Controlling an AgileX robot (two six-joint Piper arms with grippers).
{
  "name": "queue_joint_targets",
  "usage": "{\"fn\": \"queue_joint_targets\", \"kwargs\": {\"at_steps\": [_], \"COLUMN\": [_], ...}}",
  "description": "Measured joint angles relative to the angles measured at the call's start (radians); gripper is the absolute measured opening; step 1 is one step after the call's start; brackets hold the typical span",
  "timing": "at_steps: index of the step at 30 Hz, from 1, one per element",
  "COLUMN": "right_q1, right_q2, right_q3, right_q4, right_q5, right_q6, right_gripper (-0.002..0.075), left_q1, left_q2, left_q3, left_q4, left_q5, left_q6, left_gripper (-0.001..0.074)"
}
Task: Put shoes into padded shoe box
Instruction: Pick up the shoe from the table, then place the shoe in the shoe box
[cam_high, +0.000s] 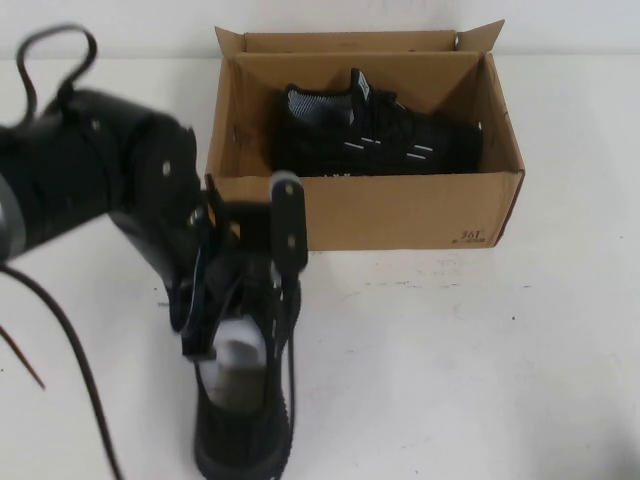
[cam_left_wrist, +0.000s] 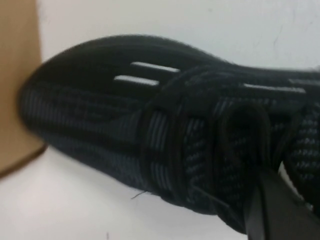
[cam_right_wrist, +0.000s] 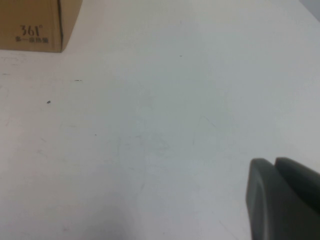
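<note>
One shoe (cam_high: 380, 135) lies in the padded shoe box (cam_high: 400, 210). At seven o'clock from it, the left gripper (cam_high: 235, 290) seems clamped on the second shoe (cam_high: 240, 400); a shallow grip could slip. The right gripper (cam_right_wrist: 280, 200) hangs over bare table (cam_right_wrist: 150, 140), fingers together

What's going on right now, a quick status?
Left end effector down on second shoe, in front of box. Right end effector off to the side over bare table. First shoe boxed. Nothing in the way.
</note>
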Motion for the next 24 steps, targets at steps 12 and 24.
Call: {"fn": "queue_joint_targets", "kwargs": {"at_steps": [12,24], "right_q1": [0.0,0.0], "right_q2": [0.0,0.0], "right_q3": [0.0,0.0], "right_q4": [0.0,0.0], "right_q5": [0.0,0.0], "right_q6": [0.0,0.0], "right_gripper": [-0.0008,-0.0008], "left_q1": [-0.09,-0.111], "left_q2": [0.002,0.131], "left_q3": [-0.353,-0.747], "left_q4": [0.033,0.068], "left_q5": [0.263,0.189], "left_q6": [-0.519,-1.137], "left_gripper": [0.0006,0.0006]}}
